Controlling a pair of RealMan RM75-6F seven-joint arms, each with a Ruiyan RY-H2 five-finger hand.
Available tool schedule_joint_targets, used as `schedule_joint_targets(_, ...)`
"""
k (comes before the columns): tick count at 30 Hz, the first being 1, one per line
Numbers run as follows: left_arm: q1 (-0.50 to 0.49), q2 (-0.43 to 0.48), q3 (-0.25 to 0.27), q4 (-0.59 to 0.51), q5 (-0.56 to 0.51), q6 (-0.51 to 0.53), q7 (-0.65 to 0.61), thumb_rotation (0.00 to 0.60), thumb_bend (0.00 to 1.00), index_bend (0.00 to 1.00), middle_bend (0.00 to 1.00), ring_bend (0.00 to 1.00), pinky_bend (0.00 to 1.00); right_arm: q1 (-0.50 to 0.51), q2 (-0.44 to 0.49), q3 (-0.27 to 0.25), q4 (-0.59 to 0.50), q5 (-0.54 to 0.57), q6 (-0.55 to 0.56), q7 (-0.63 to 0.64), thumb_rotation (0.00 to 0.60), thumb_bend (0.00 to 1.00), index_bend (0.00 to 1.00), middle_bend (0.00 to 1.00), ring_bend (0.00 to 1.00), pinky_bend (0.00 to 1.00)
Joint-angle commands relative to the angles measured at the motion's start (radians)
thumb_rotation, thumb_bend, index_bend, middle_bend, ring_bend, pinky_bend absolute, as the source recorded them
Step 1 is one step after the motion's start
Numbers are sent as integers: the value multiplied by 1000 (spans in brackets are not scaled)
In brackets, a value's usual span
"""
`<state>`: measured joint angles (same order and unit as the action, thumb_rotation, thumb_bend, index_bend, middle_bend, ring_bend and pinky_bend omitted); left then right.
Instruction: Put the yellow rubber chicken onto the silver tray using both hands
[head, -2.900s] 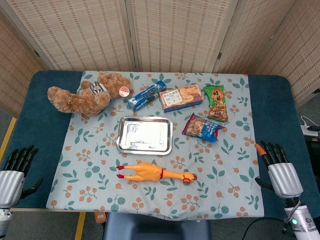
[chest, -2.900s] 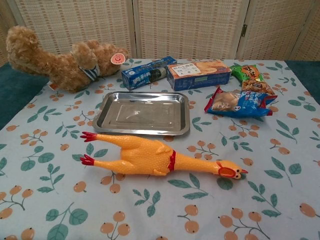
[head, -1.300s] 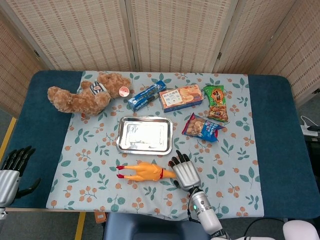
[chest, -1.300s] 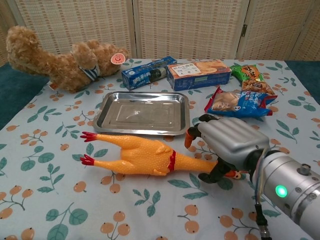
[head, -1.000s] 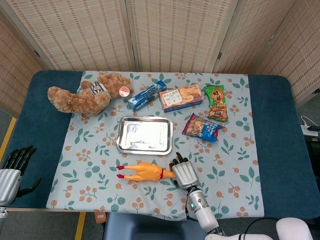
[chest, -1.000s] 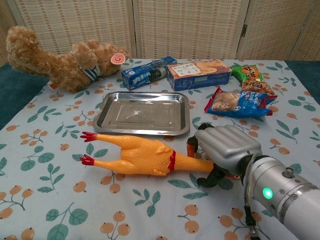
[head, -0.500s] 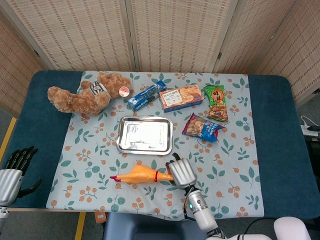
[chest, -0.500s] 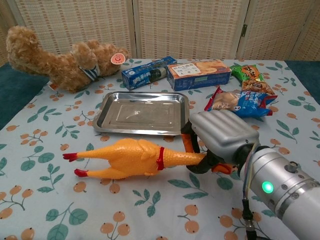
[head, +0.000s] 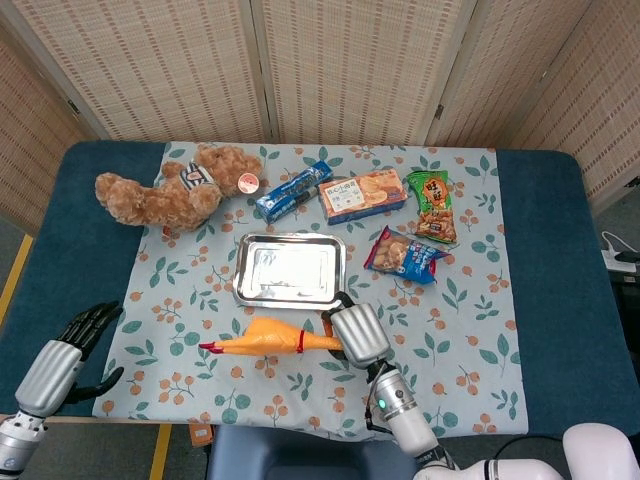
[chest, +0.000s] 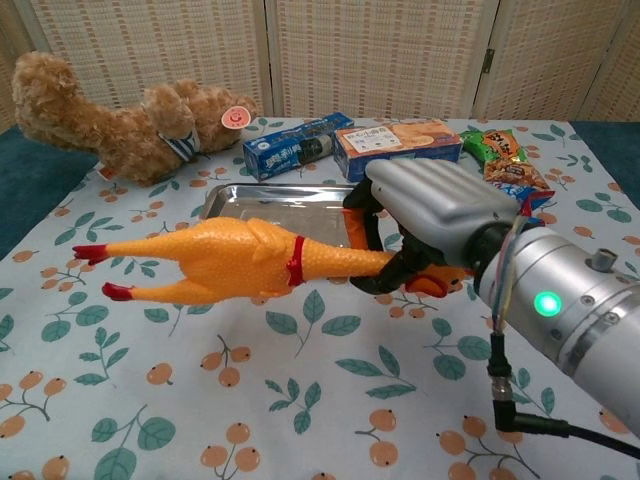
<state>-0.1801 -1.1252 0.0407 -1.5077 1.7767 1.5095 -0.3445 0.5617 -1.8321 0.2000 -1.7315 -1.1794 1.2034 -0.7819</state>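
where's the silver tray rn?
Head view: silver tray sits mid-table, just behind the rubber chicken held by the right robot hand, in front of the biscuit box.

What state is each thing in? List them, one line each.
yellow rubber chicken: lifted off the cloth, held by its neck, feet pointing left.
right hand: grips the chicken's neck.
left hand: fingers spread, holding nothing, at the table's near left edge.
silver tray: bare, flat on the cloth.
teddy bear: lying on its side.
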Motion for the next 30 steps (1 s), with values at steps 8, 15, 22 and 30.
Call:
schedule_joint_targets(8, -171, 57, -31, -302, -105, -326, 283, 600, 287, 0, 0, 0, 102, 61, -54, 47, -4, 46, 1, -32, 600, 240, 871, 623, 682, 736)
schedule_joint_targets(15, -245, 78, -57, -409, -232, -473, 301, 600, 278, 0, 0, 0, 76, 88, -83, 66, 10, 63, 15, -38, 600, 241, 871, 624, 689, 736)
schedule_joint_targets(22, -286, 30, -92, -407, -311, -509, 320, 600, 277, 0, 0, 0, 75, 105, -104, 67, 17, 65, 24, -17, 600, 241, 876, 630, 695, 736)
schedule_joint_targets(30, -315, 11, -99, -416, -358, -556, 292, 600, 274, 0, 0, 0, 94, 117, -120, 70, 24, 61, 31, -2, 600, 241, 881, 633, 699, 737)
